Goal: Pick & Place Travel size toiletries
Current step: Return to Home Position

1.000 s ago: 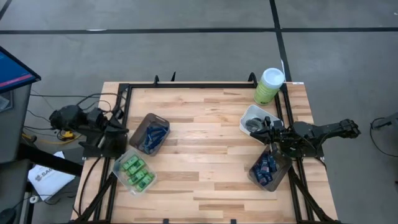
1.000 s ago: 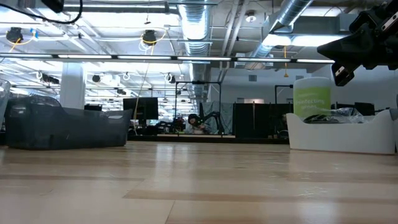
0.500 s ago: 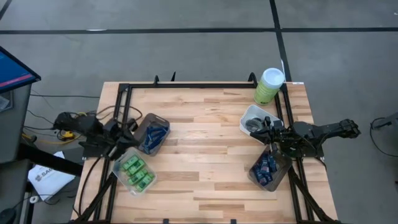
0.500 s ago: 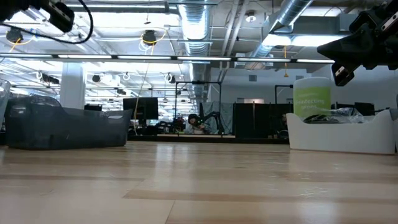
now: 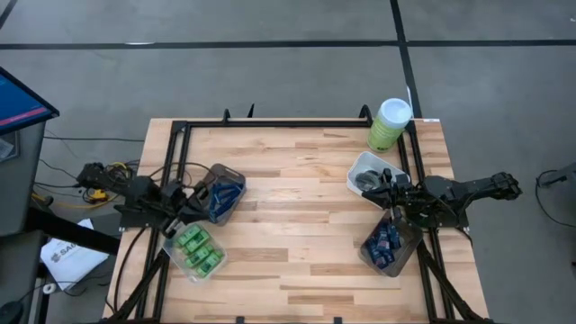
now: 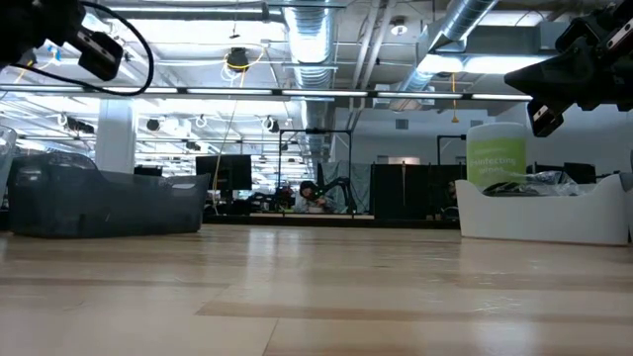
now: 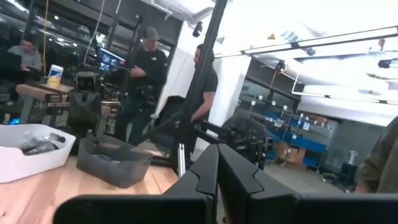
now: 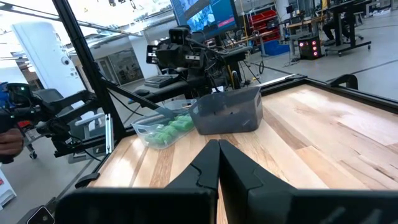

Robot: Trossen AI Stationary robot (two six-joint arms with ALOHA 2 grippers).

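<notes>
Inside the left dark bin (image 5: 238, 174) lie the blue razors (image 5: 224, 193), green mini bottles (image 5: 198, 247) in the clear tub (image 5: 221, 261) just beside. Left gripper (image 5: 203, 192), fingers pressed together and empty, has come down and a little inward from over the table's side to that bin's edge, so sorting looks under way. Right gripper (image 5: 393, 190), likewise closed, has not moved.

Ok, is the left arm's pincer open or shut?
Shut: in its wrist view, the left arm's dark two-finger pincer shows its fingertips touching, nothing between them.
</notes>
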